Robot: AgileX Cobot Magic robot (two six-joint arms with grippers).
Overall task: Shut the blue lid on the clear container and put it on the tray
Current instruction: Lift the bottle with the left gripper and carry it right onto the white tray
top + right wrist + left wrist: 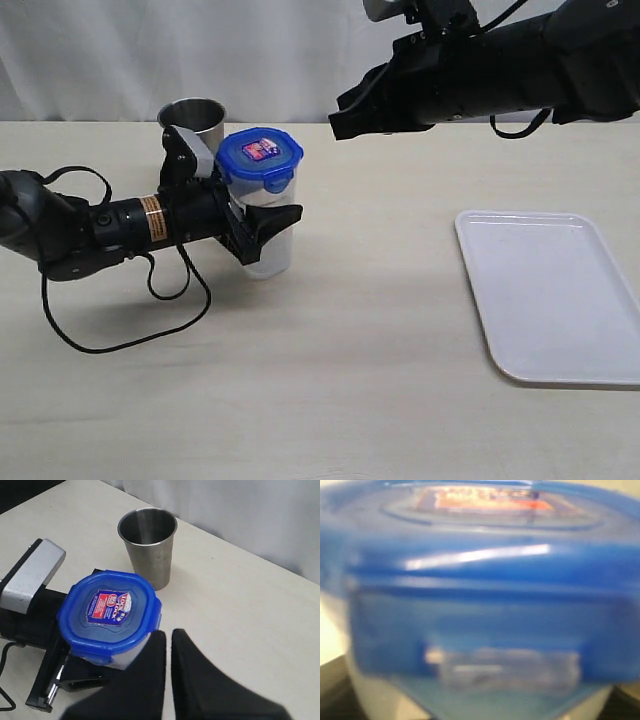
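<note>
Blue lid [480,605]: sticker [107,607] illegible | left end effector [283,208] straddles clear container [268,256], grip unclear | right end effector [167,642] closed

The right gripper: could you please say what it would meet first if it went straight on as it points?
Probably the blue lid, just ahead of the shut fingers of the right gripper; depth is unclear, so it might skim past towards the steel cup.

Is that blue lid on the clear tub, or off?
On. The blue lid sits level atop the clear container, covering its mouth. Whether its flaps are snapped shut, I cannot tell.
</note>
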